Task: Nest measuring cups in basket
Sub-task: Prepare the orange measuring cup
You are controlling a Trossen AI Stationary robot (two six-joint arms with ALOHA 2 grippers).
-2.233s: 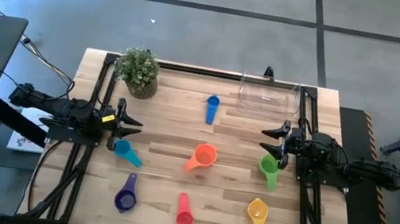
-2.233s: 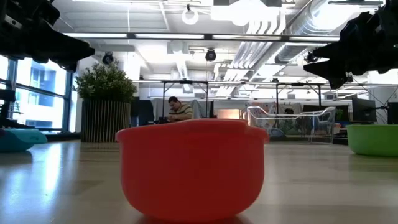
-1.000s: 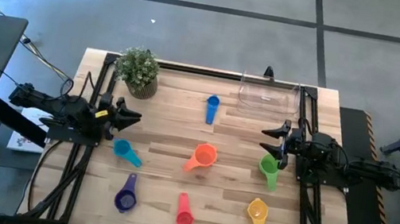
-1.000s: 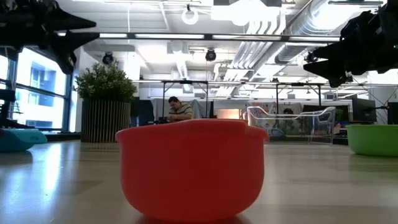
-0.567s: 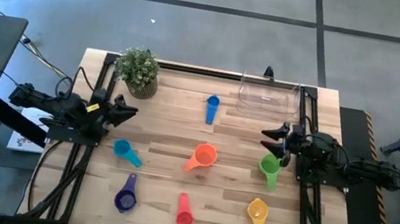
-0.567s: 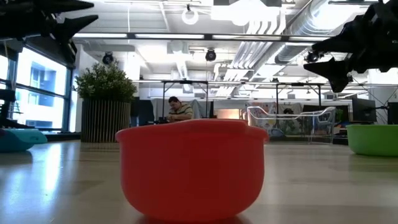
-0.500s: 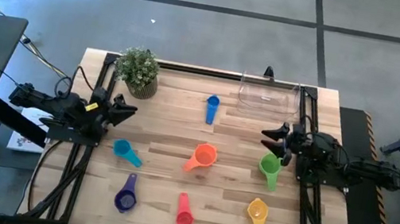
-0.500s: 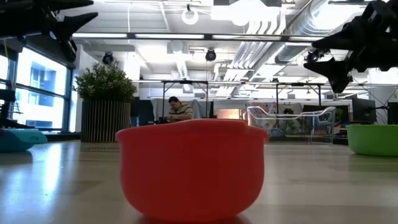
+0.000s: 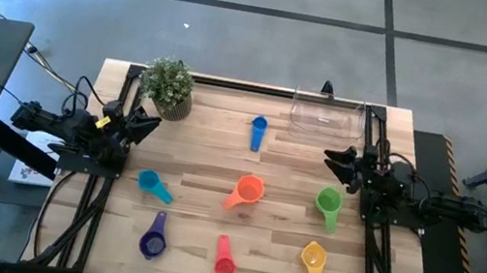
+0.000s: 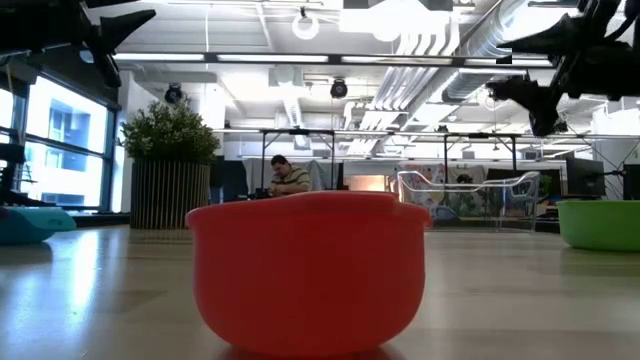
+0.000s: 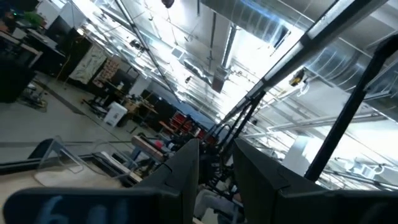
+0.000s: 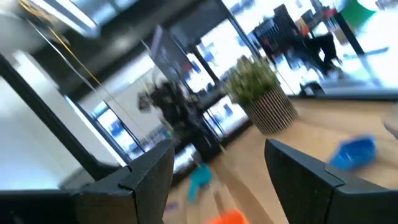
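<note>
Several measuring cups lie apart on the wooden table, bowls resting on it: blue (image 9: 257, 131), teal (image 9: 150, 183), orange (image 9: 246, 191), green (image 9: 327, 207), yellow (image 9: 313, 259), purple (image 9: 153, 239) and red-pink (image 9: 224, 260), the last filling the low view (image 10: 308, 270). The clear basket (image 9: 327, 116) stands at the far right corner. My left gripper (image 9: 150, 122) hovers open near the left edge, tipped upward, above and beyond the teal cup. My right gripper (image 9: 333, 161) hovers open just beyond the green cup, between it and the basket. Neither holds anything.
A potted green plant (image 9: 169, 86) stands at the far left corner, close to my left gripper. Black frame rails (image 9: 261, 87) run along the table's far edge and sides. Bare wood shows between the cups. A person (image 10: 288, 177) sits far off in the room.
My left gripper has drawn back toward the far left corner, risen and tipped upward, away from the teal cup. My right gripper has risen and shifted slightly toward the far edge, off the green cup. No cup has moved.
</note>
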